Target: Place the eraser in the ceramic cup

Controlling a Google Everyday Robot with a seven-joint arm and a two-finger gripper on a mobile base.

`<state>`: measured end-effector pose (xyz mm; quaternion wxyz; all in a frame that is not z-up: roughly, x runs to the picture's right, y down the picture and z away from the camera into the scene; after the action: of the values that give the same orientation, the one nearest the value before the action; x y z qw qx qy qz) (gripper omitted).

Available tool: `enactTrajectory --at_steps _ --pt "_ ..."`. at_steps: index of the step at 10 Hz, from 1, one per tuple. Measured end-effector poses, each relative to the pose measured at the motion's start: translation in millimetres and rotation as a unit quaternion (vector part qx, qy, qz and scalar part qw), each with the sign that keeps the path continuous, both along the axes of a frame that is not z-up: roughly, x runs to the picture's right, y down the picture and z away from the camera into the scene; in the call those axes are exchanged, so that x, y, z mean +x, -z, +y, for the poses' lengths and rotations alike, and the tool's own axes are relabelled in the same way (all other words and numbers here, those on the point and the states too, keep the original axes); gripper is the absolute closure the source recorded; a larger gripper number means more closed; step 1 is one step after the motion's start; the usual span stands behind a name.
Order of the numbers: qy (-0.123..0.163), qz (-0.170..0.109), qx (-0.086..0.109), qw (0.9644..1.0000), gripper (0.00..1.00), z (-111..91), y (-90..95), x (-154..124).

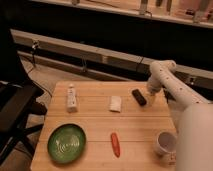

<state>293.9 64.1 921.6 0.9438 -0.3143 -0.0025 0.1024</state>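
Wooden counter (95, 120), items left to right. Green plate (66, 143): near front left corner. White bottle-like object (72, 98): lying toward the back left. White rectangular block (115, 103): centre. Orange carrot-like piece (115, 144): front centre. Eraser (139, 96): black, flat on the counter at back right, lying diagonally. Tool (151, 93): at the back right edge, just beside the eraser's right; cannot tell its state. Ceramic cup (164, 142): upright, front right, well apart from the eraser.
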Motion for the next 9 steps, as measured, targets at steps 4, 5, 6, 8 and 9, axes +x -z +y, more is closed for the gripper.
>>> enactTrajectory --at_steps 4,5,6,8,9 --pt "-0.020 -0.021 -0.022 0.9993 0.20 6.2 -10.5 -13.2" --pt "-0.026 -0.028 -0.031 0.9988 0.20 6.8 -17.3 -18.1" --pt "-0.028 -0.033 -0.035 0.9984 0.20 7.7 -21.9 -24.5" --pt "-0.029 -0.038 -0.042 0.9980 0.20 10.3 -24.3 -29.8" --pt "-0.028 -0.040 -0.044 0.9978 0.20 12.0 -25.3 -32.5"
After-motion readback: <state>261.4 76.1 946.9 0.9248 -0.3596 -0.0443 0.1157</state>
